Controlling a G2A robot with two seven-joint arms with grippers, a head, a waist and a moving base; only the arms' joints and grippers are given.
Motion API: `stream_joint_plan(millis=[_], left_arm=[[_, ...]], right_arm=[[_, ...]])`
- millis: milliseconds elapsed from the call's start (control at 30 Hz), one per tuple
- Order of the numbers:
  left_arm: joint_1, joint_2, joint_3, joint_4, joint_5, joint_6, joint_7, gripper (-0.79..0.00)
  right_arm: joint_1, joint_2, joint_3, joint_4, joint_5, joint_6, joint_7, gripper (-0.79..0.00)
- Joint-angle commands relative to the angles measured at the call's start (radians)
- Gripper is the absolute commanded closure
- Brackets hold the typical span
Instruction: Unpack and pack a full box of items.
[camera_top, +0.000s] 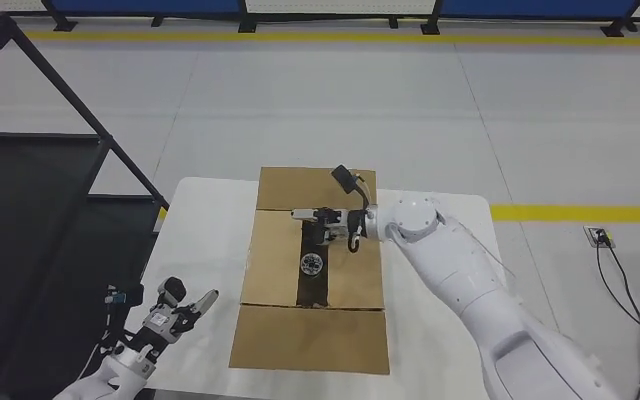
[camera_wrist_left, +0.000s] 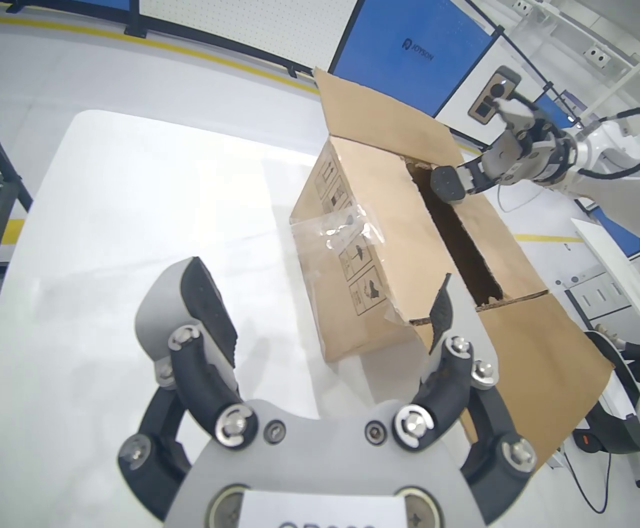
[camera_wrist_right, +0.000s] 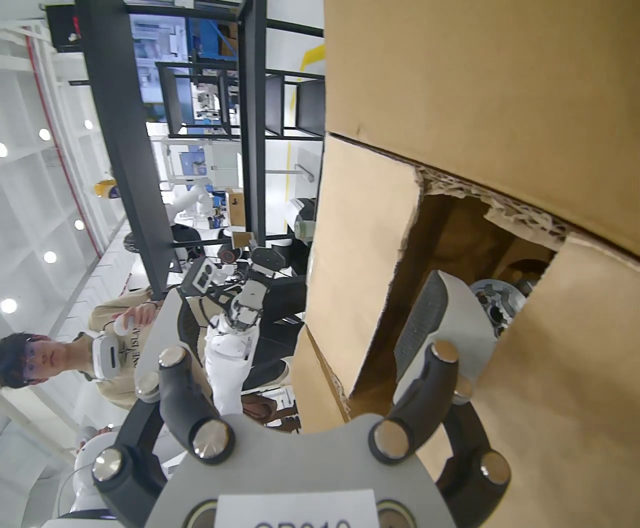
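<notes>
A brown cardboard box (camera_top: 270, 255) stands mid-table, its two inner flaps apart over a dark slot (camera_top: 312, 265). A round metal item (camera_top: 311, 263) lies inside, also visible through the gap (camera_wrist_right: 492, 300). My right gripper (camera_top: 318, 222) is at the slot's far end. It is open (camera_wrist_right: 305, 320), with one finger (camera_wrist_right: 430, 320) down in the gap and the edge of one inner flap (camera_wrist_right: 365, 240) between the fingers. My left gripper (camera_wrist_left: 325, 310) hangs open and empty over the table's near left corner (camera_top: 190, 297), short of the box's side (camera_wrist_left: 350, 240).
The outer flaps lie spread flat at the far (camera_top: 300, 187) and near (camera_top: 310, 340) ends. Loose clear tape (camera_wrist_left: 340, 230) hangs off the box's side. A black frame (camera_top: 70, 110) stands left of the white table (camera_top: 205, 235), which has bare room on both sides of the box.
</notes>
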Motion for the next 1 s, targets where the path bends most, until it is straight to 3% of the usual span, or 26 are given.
stream_joint_plan(millis=[0, 267, 633, 967], left_arm=[[0.007, 0.000, 0.000, -0.014, 0.014, -0.007, 0.006, -0.785], [0.033, 0.000, 0.005, -0.041, 0.054, -0.029, 0.037, -0.785], [0.051, 0.002, 0.048, -0.063, 0.126, -0.099, 0.018, -0.785], [-0.001, -0.005, 0.156, -0.097, 0.295, -0.012, 0.015, -0.785]], right_arm=[[-0.009, -0.005, -0.014, -0.019, -0.030, 0.018, -0.016, -0.785], [-0.030, -0.032, -0.025, -0.007, -0.024, 0.024, -0.004, -0.785], [-0.005, -0.056, 0.057, 0.079, 0.187, -0.136, 0.192, -0.785], [0.030, -0.090, 0.054, 0.055, 0.209, -0.153, 0.237, -0.785]])
